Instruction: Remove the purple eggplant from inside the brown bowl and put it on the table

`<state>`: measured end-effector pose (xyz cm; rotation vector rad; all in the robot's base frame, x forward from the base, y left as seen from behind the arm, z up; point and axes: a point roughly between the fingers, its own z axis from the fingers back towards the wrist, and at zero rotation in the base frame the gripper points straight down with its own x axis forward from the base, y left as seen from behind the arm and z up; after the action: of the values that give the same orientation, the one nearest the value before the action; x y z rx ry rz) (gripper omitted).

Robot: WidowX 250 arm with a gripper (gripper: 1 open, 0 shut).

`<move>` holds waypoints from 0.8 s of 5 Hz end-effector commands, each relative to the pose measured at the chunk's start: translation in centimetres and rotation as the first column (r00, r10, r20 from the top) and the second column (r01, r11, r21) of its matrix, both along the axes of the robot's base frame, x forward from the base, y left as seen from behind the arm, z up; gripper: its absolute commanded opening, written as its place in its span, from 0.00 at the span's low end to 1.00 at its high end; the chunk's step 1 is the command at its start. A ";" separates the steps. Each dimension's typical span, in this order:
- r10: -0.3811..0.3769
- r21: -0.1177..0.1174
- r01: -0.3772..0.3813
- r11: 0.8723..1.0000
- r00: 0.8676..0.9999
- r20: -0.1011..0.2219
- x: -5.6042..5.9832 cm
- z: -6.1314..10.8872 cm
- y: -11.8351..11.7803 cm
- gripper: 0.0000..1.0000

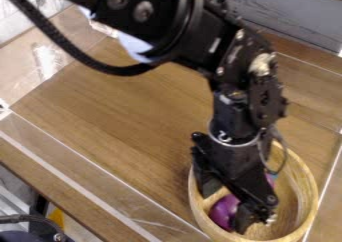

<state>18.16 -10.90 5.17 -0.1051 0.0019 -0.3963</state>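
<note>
Purple eggplant [230, 208]: lying inside brown bowl [307, 201]. Gripper [242, 208]: pointing down, jaws standing wide around it. Advice: straddling the fat middle before closing; desk [107, 126] awaiting.

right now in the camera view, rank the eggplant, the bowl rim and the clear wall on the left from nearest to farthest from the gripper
1. Eggplant: in the bowl, right at the open jaws of the gripper.
2. Bowl rim: circling the gripper, a little further out.
3. Clear wall: along the table's left edge, clearly farthest.
</note>
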 end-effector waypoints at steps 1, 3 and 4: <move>0.005 -0.025 -0.004 1.000 0.999 0.049 0.1 0.9 -1.6 1.00; 0.027 -0.033 -0.024 0.999 0.998 0.063 -0.7 -0.6 -3.4 1.00; 0.039 -0.028 -0.038 0.999 0.997 0.068 -0.4 -1.2 -2.7 1.00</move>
<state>17.62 -13.45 3.71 -0.1115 -0.0584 -0.3517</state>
